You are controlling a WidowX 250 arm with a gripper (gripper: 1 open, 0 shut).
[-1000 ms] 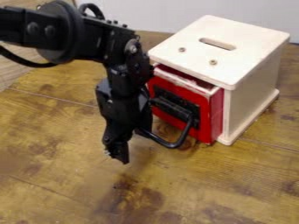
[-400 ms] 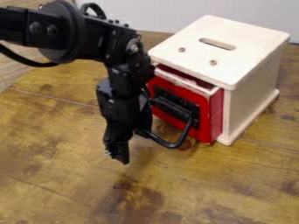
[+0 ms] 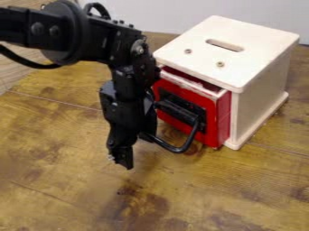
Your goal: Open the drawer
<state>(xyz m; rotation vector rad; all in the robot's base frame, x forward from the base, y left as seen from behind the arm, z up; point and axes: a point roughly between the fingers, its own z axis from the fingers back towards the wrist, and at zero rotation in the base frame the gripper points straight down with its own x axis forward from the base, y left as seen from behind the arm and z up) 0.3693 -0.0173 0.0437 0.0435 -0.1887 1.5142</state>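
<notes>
Gripper (image 3: pixel 122 155) at the drawer (image 3: pixel 209 110)'s black handle (image 3: pixel 178 135)

The arm (image 3: pixel 75 34) reaches in from the upper left, the gripper pointing down beside the handle; whether its fingers are apart or together cannot be told; the red-fronted drawer sits in the cream box (image 3: pixel 248 68), toward the upper right corner of the wooden table (image 3: pixel 72 180).

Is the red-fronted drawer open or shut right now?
Slightly open, it appears: the red-fronted drawer sits a little forward of the cream-white box, its pale top edge showing below the lid. How far its body extends, I cannot tell.
</notes>
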